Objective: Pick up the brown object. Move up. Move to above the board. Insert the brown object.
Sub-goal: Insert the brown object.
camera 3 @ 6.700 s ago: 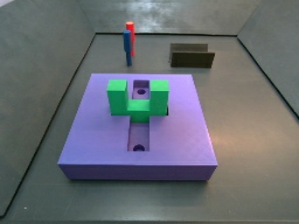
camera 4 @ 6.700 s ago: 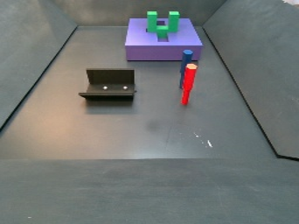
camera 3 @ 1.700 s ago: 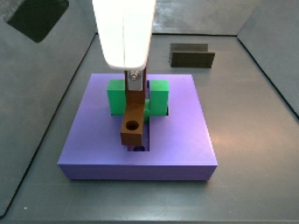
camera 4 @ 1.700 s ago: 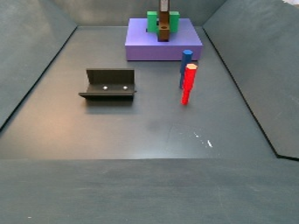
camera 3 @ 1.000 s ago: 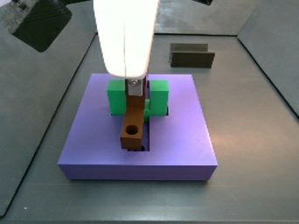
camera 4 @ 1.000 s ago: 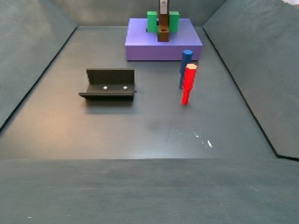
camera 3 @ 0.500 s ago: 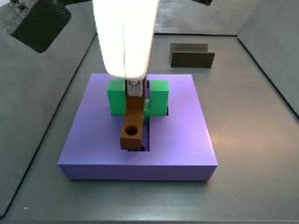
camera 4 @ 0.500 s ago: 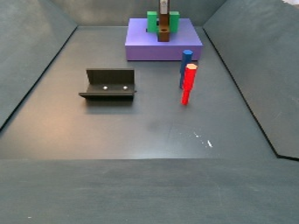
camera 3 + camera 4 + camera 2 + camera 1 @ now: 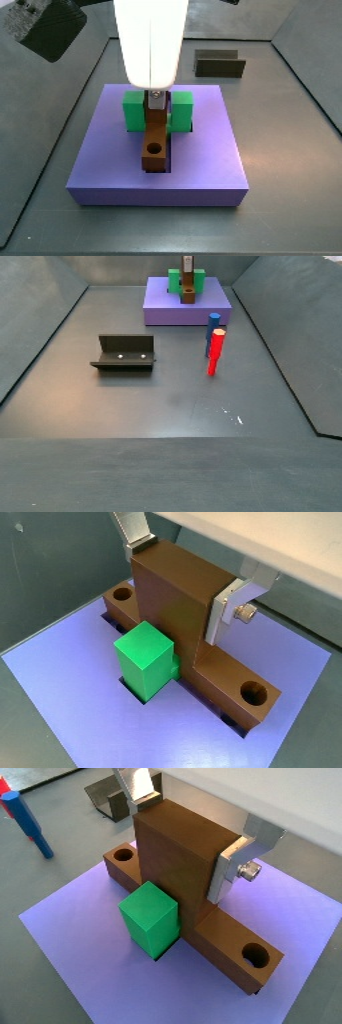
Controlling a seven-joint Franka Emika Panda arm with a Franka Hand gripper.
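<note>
The brown object is just above the slot of the lavender board. Its round hole faces up at the near end. My gripper is shut on the object's taller part, between the two arms of the green U-shaped block. In both wrist views the silver fingers press on opposite faces of the brown object, with my gripper straight above the board. A side view shows the gripper over the board at the far end of the floor.
A red peg and a blue peg stand upright just in front of the board. The dark fixture sits on the grey floor away from the board. Sloping grey walls enclose the floor. The white arm rises above the board.
The gripper and the brown object have come down. The object's holed end now sits lower, just above the slot.
</note>
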